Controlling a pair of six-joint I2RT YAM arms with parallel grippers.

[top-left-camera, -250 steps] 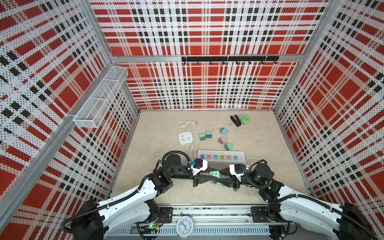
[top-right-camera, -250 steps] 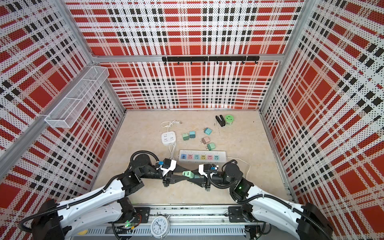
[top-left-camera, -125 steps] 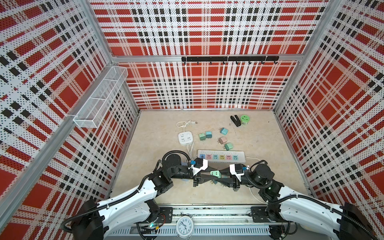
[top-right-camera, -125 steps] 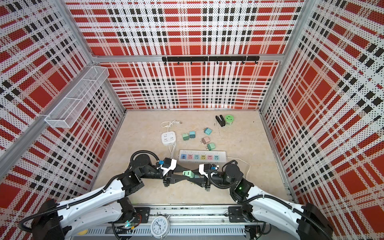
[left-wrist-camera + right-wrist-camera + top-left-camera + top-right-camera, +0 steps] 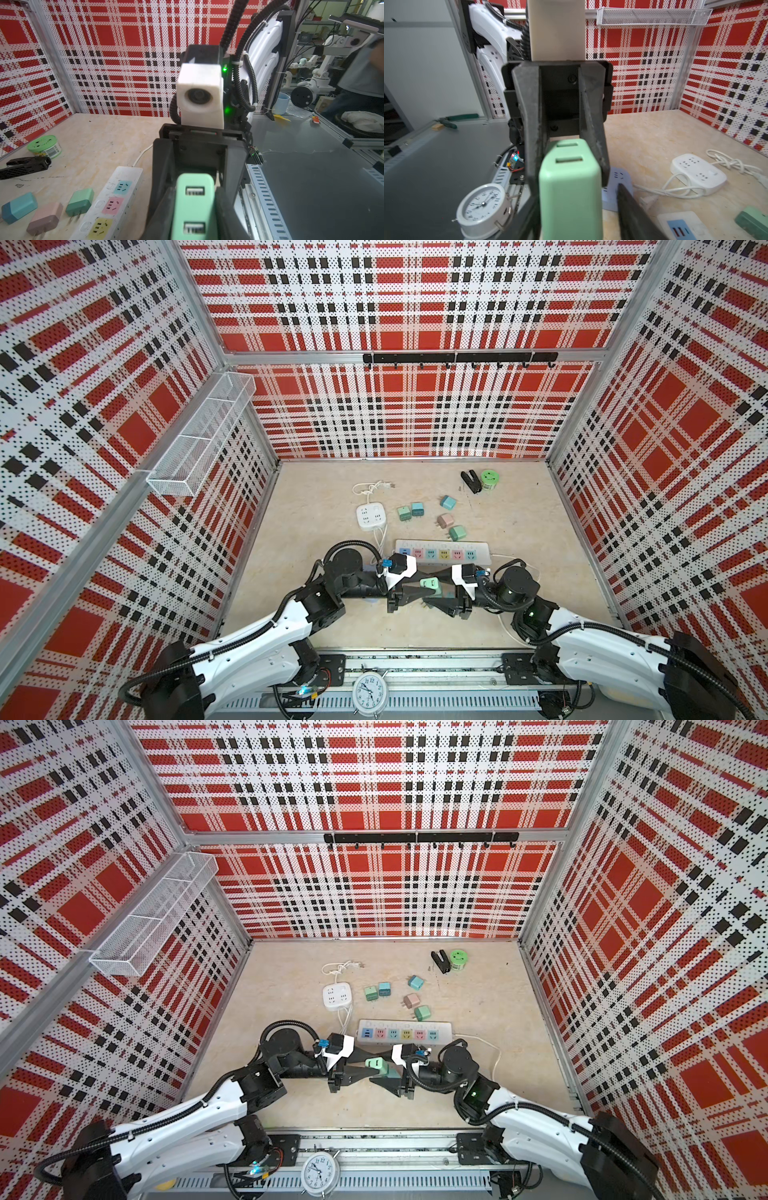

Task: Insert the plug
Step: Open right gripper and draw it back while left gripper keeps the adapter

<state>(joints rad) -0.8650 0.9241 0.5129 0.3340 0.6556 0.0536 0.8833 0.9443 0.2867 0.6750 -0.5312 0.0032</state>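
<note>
Your left tool (image 5: 195, 192) and right tool (image 5: 576, 193) meet head-on at the near side of the bench (image 5: 316, 506), the mint-green plug (image 5: 430, 584) between them. The left tool pinches the plug: in the right wrist view its dark fingers (image 5: 529, 108) close on both sides of the casing. The right tool stands spread around the same plug, one finger (image 5: 628, 207) clear of the green side with a gap showing. In both top views the plug is on the robot's side of the white strip (image 5: 442, 552), near it but apart, in none of its coloured sockets. The left wrist view shows two USB ports (image 5: 194, 227) on the plug's face; the prongs are hidden. A pale-blue socket block (image 5: 623, 176) lies on the bench by the left tool.

Past the strip lie loose adapters: a green adapter (image 5: 457, 533) just beside the strip's far edge, a pink adapter (image 5: 445, 521) next to it, a blue adapter (image 5: 448, 502) farther back, and a teal adapter (image 5: 417, 509) touching a second green adapter (image 5: 403, 513). To their left sits a white cube socket (image 5: 371, 516), its cord (image 5: 372, 488) bunched behind it. A black clip (image 5: 471, 482) and a green tin (image 5: 490, 478) rest side by side near the back wall (image 5: 415, 414). A clock (image 5: 369, 693) stands on the front rail (image 5: 436, 659), a wire basket (image 5: 199, 435) hangs on the left wall (image 5: 104, 406) and a hook rail (image 5: 457, 358) crosses the back one.
</note>
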